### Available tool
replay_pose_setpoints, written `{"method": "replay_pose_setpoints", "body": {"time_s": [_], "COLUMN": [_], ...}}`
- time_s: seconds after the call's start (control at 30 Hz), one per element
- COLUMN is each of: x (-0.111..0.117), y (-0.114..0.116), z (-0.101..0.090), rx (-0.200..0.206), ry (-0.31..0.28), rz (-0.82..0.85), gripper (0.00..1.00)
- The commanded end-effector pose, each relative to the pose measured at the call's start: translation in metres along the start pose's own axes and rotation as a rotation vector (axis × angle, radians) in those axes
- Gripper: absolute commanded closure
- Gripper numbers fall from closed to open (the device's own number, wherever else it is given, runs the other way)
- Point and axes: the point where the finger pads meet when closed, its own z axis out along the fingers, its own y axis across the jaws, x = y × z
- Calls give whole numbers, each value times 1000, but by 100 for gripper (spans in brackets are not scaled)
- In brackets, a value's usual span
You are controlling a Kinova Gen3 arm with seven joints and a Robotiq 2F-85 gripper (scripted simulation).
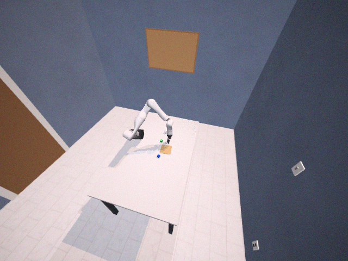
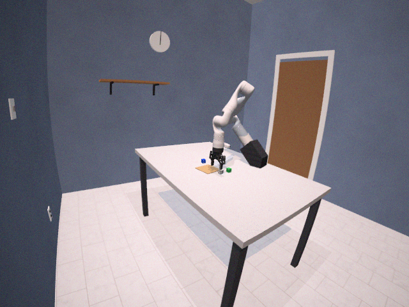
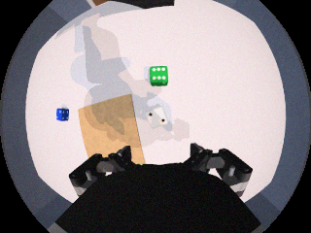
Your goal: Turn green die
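Note:
The green die [image 1: 161,140] [image 2: 229,169] [image 3: 159,76] lies on the bare table, off the tan mat [image 1: 166,150] [image 2: 202,169] [image 3: 107,130]. In the wrist view the face it shows has six pips. The blue die [image 1: 158,155] [image 2: 203,160] [image 3: 62,115] lies on the table on the other side of the mat; its pips are too small to read. A white die [image 2: 220,172] [image 3: 155,116] lies just beside the mat's edge. My gripper [image 1: 168,140] [image 2: 217,163] [image 3: 160,151] is open and empty. It hangs a little above the mat's edge near the white die.
The white table [image 1: 140,182] [image 2: 257,198] stretches wide toward the near end. The arm's black base [image 1: 138,134] [image 2: 254,153] stands on the table beyond the green die.

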Motion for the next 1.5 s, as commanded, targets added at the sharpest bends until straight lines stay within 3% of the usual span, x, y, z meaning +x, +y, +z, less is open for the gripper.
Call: {"method": "replay_pose_setpoints", "body": {"time_s": [0.0,0.8,1.03,1.47], "x": [0,1,10,70], "y": [3,3,4,10], "z": [-1,-1,-1,-1], "rx": [-2,-2,-2,-2], "ry": [-1,-1,-1,-1], "rz": [2,2,2,2], "gripper": [0,0,0,0]}}
